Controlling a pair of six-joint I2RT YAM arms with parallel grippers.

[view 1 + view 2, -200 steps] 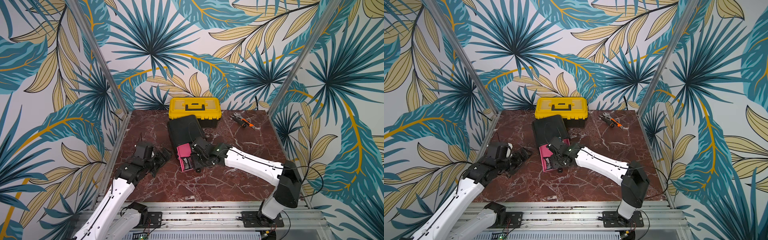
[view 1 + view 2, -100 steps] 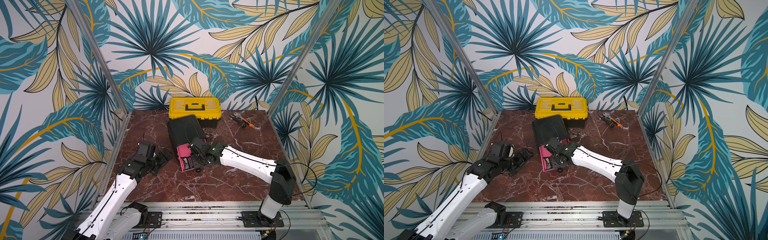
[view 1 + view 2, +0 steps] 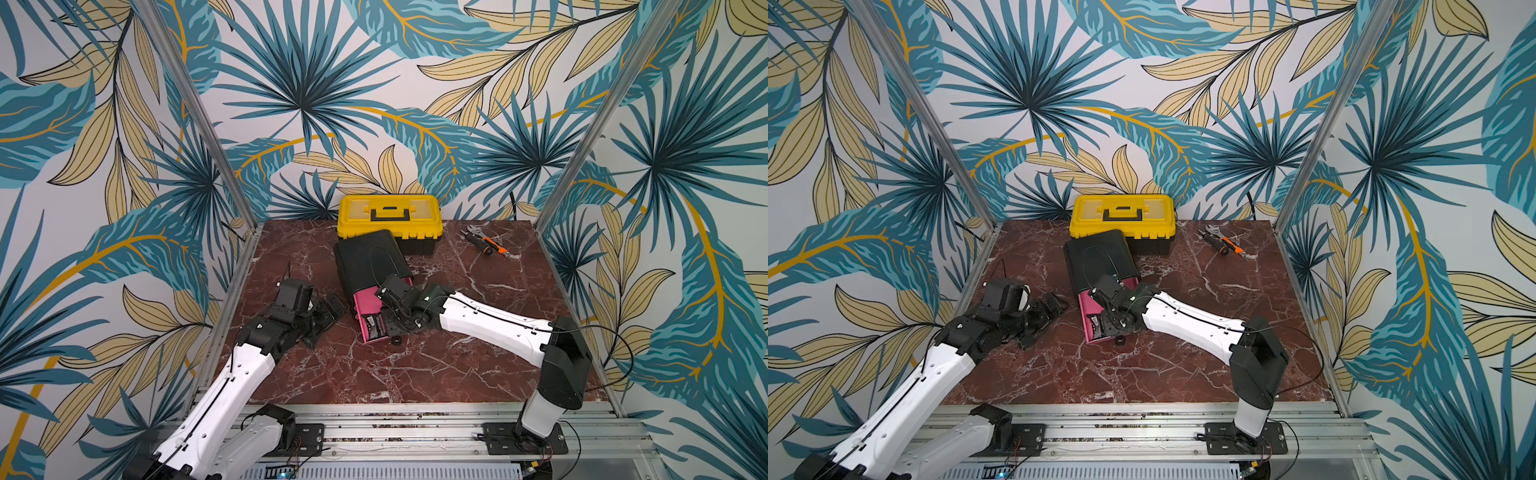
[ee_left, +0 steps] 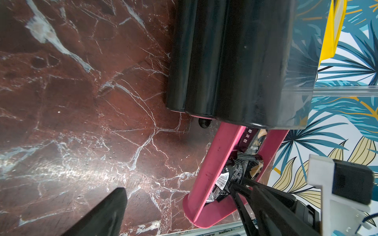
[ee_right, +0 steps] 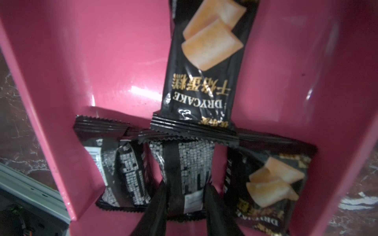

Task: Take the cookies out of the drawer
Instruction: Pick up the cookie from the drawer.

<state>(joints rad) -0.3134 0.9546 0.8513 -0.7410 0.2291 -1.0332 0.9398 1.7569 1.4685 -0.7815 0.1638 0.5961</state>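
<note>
A pink drawer (image 3: 365, 305) stands pulled out of a black cabinet (image 3: 368, 257) in the middle of the table. Several black cookies lie in it. One black packet (image 5: 206, 61) lies face up, and one (image 5: 118, 163) and another (image 5: 272, 179) flank the middle packet (image 5: 184, 163). My right gripper (image 5: 187, 206) reaches into the drawer, its fingers (image 5: 158, 206) pressed against both sides of the middle packet. In both top views it sits over the drawer's front end (image 3: 384, 328) (image 3: 1106, 326). My left gripper (image 3: 326, 322) hovers open, left of the drawer, holding nothing.
A closed yellow toolbox (image 3: 388, 216) stands behind the cabinet at the back wall. Orange-and-black hand tools (image 3: 486, 245) lie at the back right. A small black knob (image 3: 395, 341) sits at the drawer's front. Metal frame posts (image 3: 199, 112) border the marble table (image 3: 457, 365).
The right gripper's jaws have narrowed around the middle packet inside the drawer. The left gripper has drifted a little toward the drawer.
</note>
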